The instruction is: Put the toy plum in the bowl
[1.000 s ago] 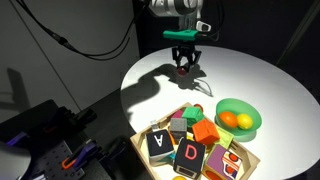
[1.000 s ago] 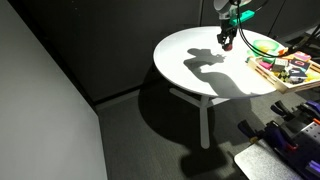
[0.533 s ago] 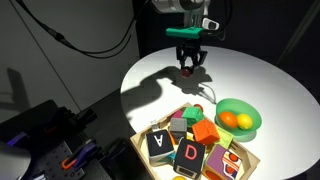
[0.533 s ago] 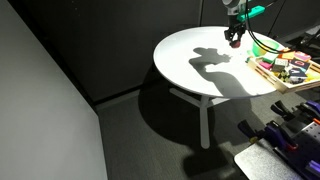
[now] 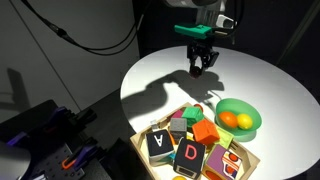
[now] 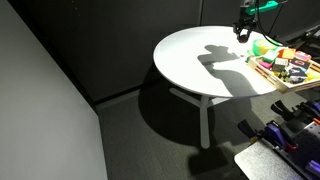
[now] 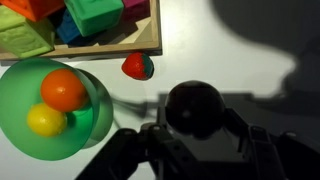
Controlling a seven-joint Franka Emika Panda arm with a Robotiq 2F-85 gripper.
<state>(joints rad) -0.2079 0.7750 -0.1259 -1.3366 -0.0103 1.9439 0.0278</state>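
My gripper (image 5: 201, 66) hangs above the white round table (image 5: 250, 75), shut on the toy plum (image 7: 197, 108), a dark, nearly black ball that fills the jaws in the wrist view. The plum also shows between the fingers in an exterior view (image 5: 202, 68). The bright green bowl (image 5: 252, 119) stands near the table's middle, to the right of and below the gripper, with an orange ball (image 5: 231, 119) and a yellow ball (image 5: 244, 122) in it. In the wrist view the bowl (image 7: 90, 125) lies at the lower left. The gripper (image 6: 243, 34) is small in the other exterior view.
A shallow wooden tray (image 5: 240, 153) with several letter blocks stands at the table's front edge, beside the bowl. A small red toy fruit (image 7: 138, 67) lies on the table between tray and bowl. Dark machinery (image 5: 45, 140) stands at the lower left.
The gripper has risen and moved right, toward the bowl's side, carrying the plum off the table. Its shadow on the table has shifted the same way.
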